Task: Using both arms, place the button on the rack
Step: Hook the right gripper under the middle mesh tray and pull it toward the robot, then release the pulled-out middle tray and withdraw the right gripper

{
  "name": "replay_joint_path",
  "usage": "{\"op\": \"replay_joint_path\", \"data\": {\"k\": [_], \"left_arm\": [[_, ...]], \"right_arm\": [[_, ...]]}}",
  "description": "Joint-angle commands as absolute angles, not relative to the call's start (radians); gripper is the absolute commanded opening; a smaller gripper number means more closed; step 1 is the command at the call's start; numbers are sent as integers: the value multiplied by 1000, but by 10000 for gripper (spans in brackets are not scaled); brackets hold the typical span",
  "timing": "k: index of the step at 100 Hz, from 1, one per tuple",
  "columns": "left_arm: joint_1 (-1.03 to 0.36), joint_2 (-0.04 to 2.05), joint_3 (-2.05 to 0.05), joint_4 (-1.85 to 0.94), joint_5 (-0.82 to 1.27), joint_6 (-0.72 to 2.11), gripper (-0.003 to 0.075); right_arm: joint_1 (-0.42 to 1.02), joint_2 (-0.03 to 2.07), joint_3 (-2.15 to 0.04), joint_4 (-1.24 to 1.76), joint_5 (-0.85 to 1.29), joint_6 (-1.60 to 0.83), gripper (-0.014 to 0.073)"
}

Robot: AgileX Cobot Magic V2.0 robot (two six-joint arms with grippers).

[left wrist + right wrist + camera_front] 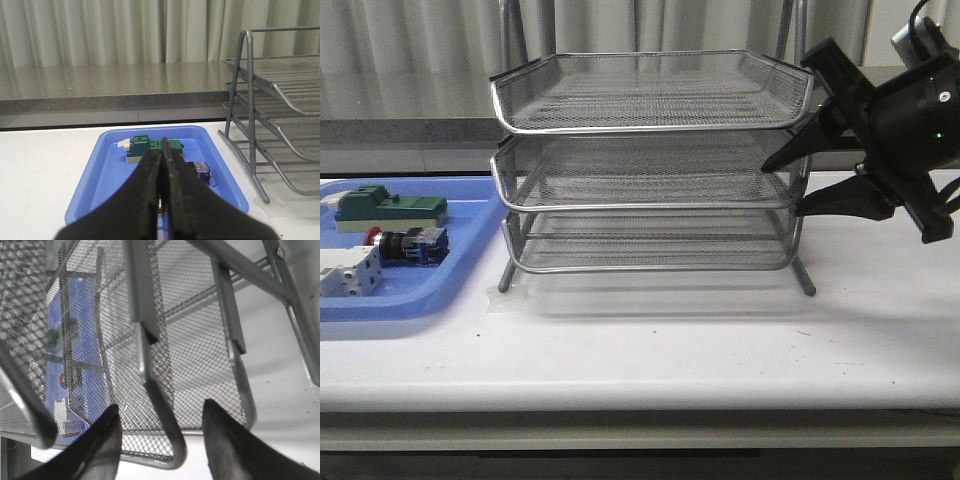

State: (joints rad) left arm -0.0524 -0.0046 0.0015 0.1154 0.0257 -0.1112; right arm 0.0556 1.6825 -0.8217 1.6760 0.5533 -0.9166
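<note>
The button, with its red cap, black body and blue rear block, lies in the blue tray at the left. In the left wrist view only its blue end shows beside the fingers. My left gripper points level toward that tray, shut and holding nothing; it is out of the front view. The silver three-tier rack stands mid-table. My right gripper is open at the rack's right side. The middle tray's rim corner sits between its fingers, and I cannot tell if they touch it.
A green block and a white terminal block share the blue tray with the button. A grey counter ledge and curtains stand behind the table. The rack's thin legs rest on the white tabletop.
</note>
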Motion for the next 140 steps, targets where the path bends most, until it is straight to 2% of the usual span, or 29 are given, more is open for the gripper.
{"op": "replay_joint_path", "data": {"k": [1,14,35,42,76,110,135,140], "left_arm": [[-49,-37,46,108,-54,-118,-20],[-49,-37,46,108,-54,-118,-20],[-49,-37,46,108,-54,-118,-20],[-49,-37,46,108,-54,-118,-20],[-49,-37,46,108,-54,-118,-20],[-49,-37,46,108,-54,-118,-20],[-49,-37,46,108,-54,-118,-20],[-49,-37,46,108,-54,-118,-20]], "right_arm": [[58,1664,-857,1720,622,-945,379],[63,1673,-858,1731,626,-950,274],[63,1673,-858,1723,640,-950,26],[63,1673,-857,1705,658,-950,-13],[63,1644,-735,1625,727,-950,-18],[63,1466,-497,1623,712,-970,-18],[63,1377,-448,1623,707,-970,-14],[63,1368,-448,1622,702,-970,10]]}}
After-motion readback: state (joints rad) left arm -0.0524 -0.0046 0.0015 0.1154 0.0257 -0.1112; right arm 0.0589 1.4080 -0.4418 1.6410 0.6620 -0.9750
